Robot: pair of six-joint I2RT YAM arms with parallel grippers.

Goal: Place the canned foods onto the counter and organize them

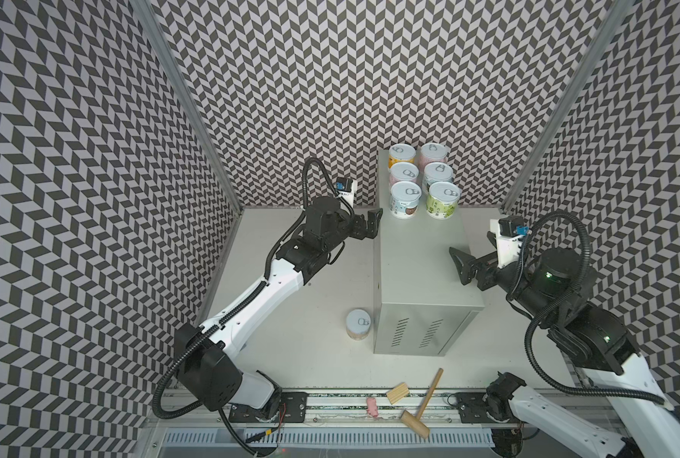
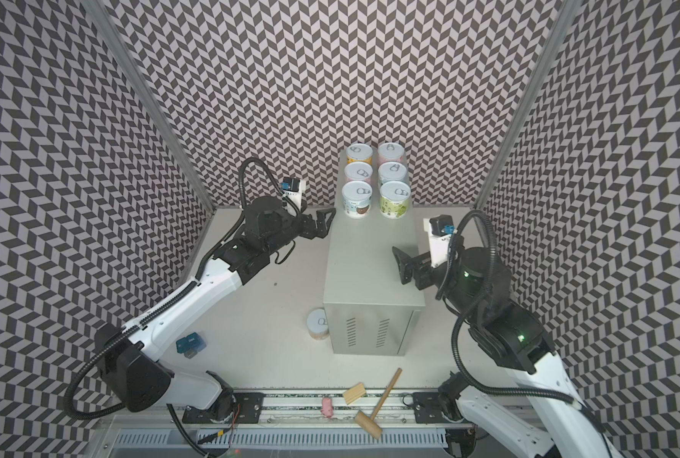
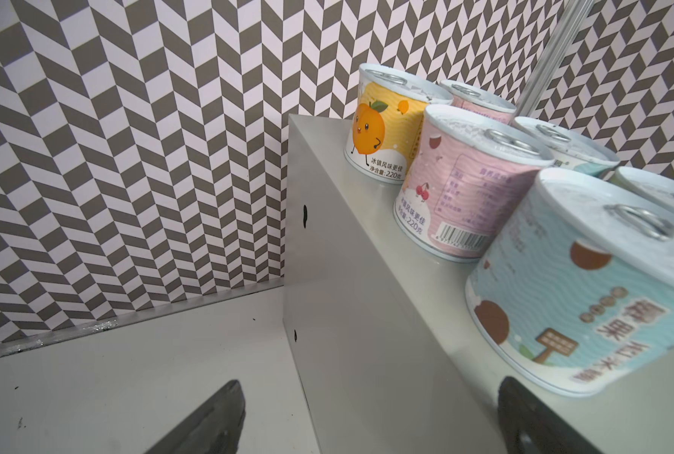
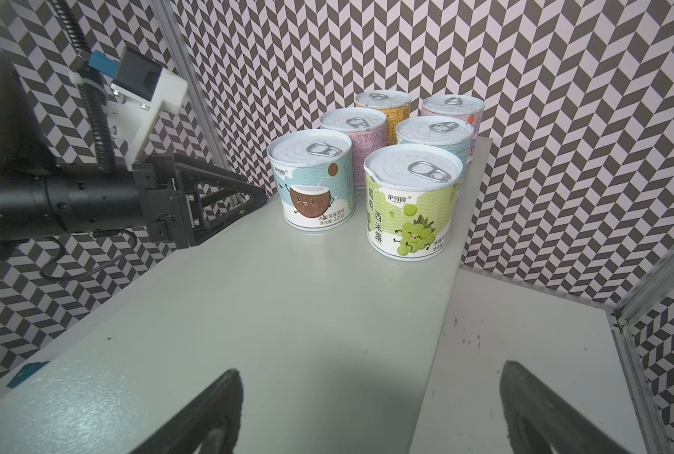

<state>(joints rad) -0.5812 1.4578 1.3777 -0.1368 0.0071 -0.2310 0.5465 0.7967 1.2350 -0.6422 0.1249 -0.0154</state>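
Six cans (image 1: 405, 174) are up on the counter (image 1: 417, 257), in two neat rows of three at its far end, with the coconut-label can (image 4: 314, 184) and green grape can (image 4: 410, 200) at the front. One to go! The seventh can (image 1: 358, 324) stands upright at the foot of the counter, by its front left corner; its label is hard to read from above, perhaps orange. Left pincer (image 1: 370, 225) is spread wide and empty at the counter's left edge. The right pincer (image 1: 461, 267) is likewise apart and empty, over its right edge.

Six up, one down!
Six upright pastel-labelled pull-tab cans (image 1: 405, 198) stand two-by-three at the back of the pale grey metal counter (image 1: 417, 269); a seventh can (image 1: 358, 323) stands beside its base.
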